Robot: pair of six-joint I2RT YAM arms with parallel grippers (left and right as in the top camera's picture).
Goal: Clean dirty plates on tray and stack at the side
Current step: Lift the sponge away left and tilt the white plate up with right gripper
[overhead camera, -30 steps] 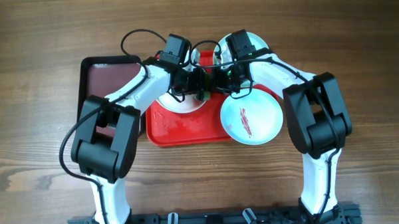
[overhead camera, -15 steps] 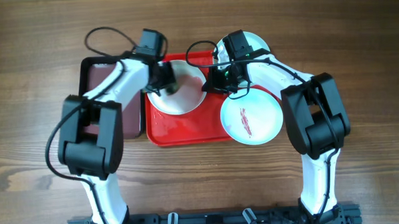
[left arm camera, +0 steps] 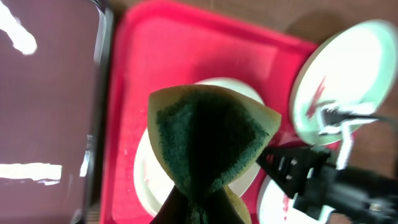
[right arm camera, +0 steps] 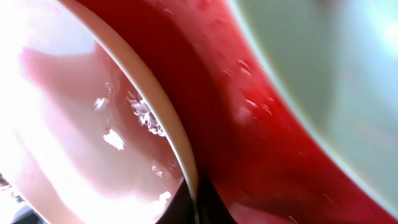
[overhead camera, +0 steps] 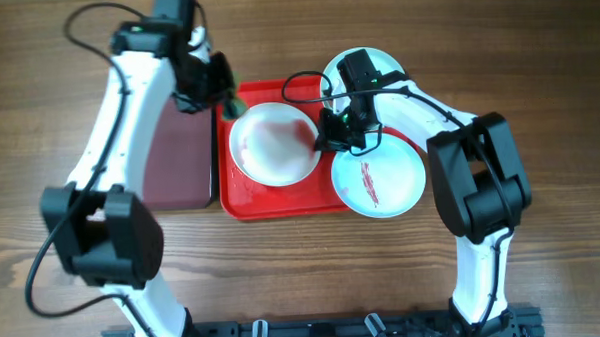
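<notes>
The white plate [overhead camera: 272, 142] lies on the red tray [overhead camera: 243, 195], its surface smeared pale pink; it also shows in the left wrist view [left arm camera: 149, 180] and the right wrist view [right arm camera: 68, 137]. My right gripper [overhead camera: 327, 136] is shut on the white plate's right rim [right arm camera: 194, 190]. My left gripper [overhead camera: 226, 103] is shut on a green-and-yellow sponge [left arm camera: 211, 137], held above the tray's upper left corner. A pale blue plate [overhead camera: 380, 181] with a red streak overlaps the tray's right edge. Another pale blue plate [overhead camera: 376, 64] lies behind the right arm, streaked too [left arm camera: 348, 68].
A smaller maroon tray [overhead camera: 179, 153] with a black rim lies left of the red tray on the wooden table [overhead camera: 536, 60]. The left arm reaches over it.
My left gripper has lifted the sponge off the white plate and swung back to the upper left. The white plate now lies uncovered. My right gripper has stayed on its rim.
</notes>
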